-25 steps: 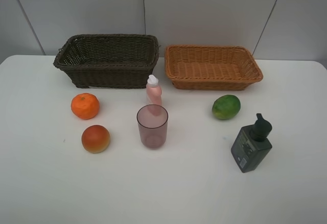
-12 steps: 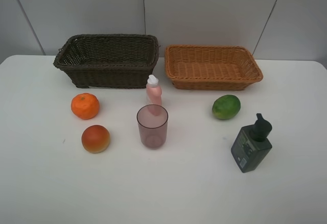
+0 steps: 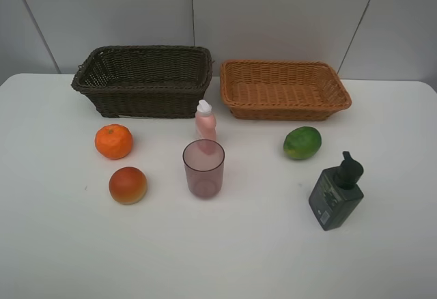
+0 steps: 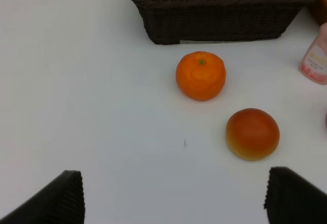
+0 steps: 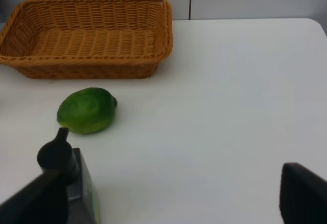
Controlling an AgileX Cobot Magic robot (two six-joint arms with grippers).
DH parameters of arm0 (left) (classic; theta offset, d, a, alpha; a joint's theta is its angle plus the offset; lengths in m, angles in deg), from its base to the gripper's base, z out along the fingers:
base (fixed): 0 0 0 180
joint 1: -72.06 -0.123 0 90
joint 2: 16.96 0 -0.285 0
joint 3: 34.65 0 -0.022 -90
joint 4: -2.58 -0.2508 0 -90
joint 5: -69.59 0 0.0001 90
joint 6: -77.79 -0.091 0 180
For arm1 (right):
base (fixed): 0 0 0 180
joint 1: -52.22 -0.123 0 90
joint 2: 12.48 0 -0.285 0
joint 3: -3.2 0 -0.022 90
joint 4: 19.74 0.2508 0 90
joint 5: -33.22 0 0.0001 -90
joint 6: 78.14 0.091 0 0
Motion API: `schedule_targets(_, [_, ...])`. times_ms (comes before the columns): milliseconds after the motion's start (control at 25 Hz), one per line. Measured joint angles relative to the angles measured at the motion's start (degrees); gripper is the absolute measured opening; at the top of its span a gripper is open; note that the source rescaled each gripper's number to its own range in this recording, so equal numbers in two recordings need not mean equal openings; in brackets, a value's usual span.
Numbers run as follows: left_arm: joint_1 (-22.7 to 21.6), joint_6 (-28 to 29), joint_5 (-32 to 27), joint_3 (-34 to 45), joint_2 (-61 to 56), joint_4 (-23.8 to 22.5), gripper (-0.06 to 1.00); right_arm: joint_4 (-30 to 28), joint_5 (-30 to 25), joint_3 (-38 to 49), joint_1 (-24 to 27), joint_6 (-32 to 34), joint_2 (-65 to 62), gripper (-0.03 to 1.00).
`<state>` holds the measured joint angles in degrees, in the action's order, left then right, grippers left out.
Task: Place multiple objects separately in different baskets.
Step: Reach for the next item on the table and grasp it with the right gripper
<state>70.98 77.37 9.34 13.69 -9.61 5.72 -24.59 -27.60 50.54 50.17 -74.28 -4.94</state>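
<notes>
Tangerine (image 3: 113, 141) and pump bottle (image 3: 335, 196) wait mid-frame below the dark basket (image 3: 143, 98) and tan basket (image 3: 287, 112), since left gripper (image 4: 176, 197) and right gripper (image 5: 168, 199) gape empty.

The dark brown basket (image 3: 147, 101) and the orange-tan basket (image 3: 283, 112) are both woven wicker, rough and ribbed, with a faint sheen on the strands. The white table (image 3: 225, 251) looks smooth and matt. The tangerine (image 3: 113, 141) has dimpled skin; the red-orange fruit (image 3: 128, 185) and green fruit (image 3: 302, 143) look smoother, softly glossy. The purple cup (image 3: 203, 169) is translucent plastic. The pink bottle (image 3: 205, 123) and dark pump bottle (image 3: 336, 193) look like plastic too.
</notes>
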Motion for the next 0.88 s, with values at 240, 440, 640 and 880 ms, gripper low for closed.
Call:
schedule_targets(240, [0.00, 0.00, 0.00, 0.00, 0.00, 0.00, 0.92, 0.00, 0.00, 0.00, 0.00, 0.00, 0.00, 0.92])
schedule_targets(440, [0.00, 0.00, 0.00, 0.00, 0.00, 0.00, 0.92, 0.00, 0.00, 0.00, -0.96, 0.00, 0.00, 0.92])
schedule_targets(640, [0.00, 0.00, 0.00, 0.00, 0.00, 0.00, 0.92, 0.00, 0.00, 0.00, -1.38, 0.00, 0.00, 0.92])
schedule_targets(880, [0.00, 0.00, 0.00, 0.00, 0.00, 0.00, 0.92, 0.00, 0.00, 0.00, -1.38, -0.05, 0.00, 0.92])
